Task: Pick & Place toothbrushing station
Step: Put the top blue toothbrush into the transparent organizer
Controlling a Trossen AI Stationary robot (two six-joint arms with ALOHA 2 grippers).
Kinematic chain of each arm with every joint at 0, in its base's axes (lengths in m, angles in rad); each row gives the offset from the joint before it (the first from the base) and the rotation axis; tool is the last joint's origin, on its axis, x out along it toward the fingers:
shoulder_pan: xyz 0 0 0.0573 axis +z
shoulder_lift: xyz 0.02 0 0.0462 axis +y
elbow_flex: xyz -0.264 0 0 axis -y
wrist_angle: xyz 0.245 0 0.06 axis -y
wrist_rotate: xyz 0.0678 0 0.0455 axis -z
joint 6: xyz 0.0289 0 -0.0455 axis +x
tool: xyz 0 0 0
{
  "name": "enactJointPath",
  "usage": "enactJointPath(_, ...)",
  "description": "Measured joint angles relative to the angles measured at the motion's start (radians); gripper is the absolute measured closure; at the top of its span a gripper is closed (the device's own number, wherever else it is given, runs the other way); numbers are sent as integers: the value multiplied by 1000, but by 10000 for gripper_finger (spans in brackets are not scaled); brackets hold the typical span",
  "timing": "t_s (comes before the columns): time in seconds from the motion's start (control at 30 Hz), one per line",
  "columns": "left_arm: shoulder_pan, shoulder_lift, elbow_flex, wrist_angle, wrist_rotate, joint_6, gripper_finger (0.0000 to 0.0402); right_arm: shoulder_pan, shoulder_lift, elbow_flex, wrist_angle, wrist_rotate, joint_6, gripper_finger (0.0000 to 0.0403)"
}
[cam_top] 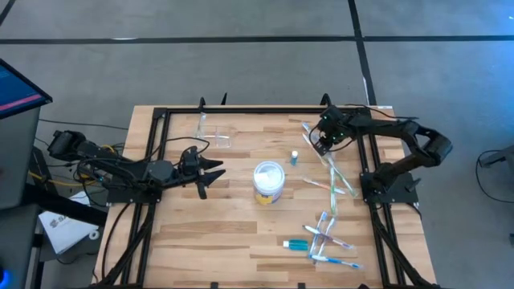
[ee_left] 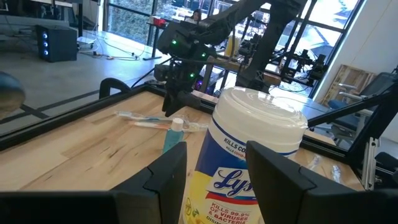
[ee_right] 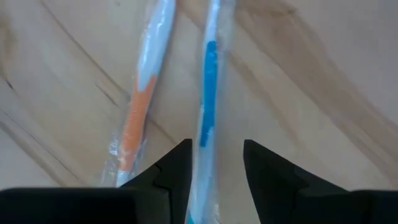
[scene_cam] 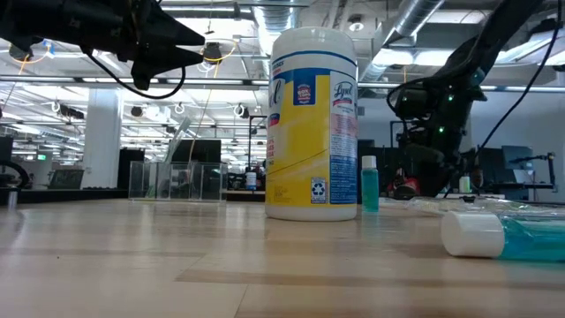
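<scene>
The toothbrushing station (cam_top: 210, 132) stands at the table's far-left corner, untouched. Right gripper (ee_right: 214, 163), part-open and empty, straddles a wrapped blue toothbrush (ee_right: 207, 93); we judge approx. pre-grasp: lower, close. Left gripper (cam_top: 215, 174) waits open, mid-left.

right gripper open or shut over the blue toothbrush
Open. In the right wrist view the right gripper has its two fingers apart, straddling the wrapped blue toothbrush, not yet closed on it.

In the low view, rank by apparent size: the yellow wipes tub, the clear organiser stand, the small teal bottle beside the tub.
1. Wipes tub, largest.
2. Organiser stand, farther back, so its true size may be understated.
3. Teal bottle, smallest.
</scene>
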Motion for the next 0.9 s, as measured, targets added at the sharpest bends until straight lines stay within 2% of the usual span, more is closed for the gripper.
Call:
enactJointPath(0.4,0,0,0,1,0,0,243,1,48,0,31,0,-3,280)
enactJointPath(0.57,0,0,0,2,0,0,243,1,48,0,27,0,-3,315)
enactJointPath(0.77,0,0,0,2,0,0,243,1,47,0,25,-2,1,383)
enactJointPath(0.9,0,0,0,2,0,0,243,1,47,1,26,-4,18,389)
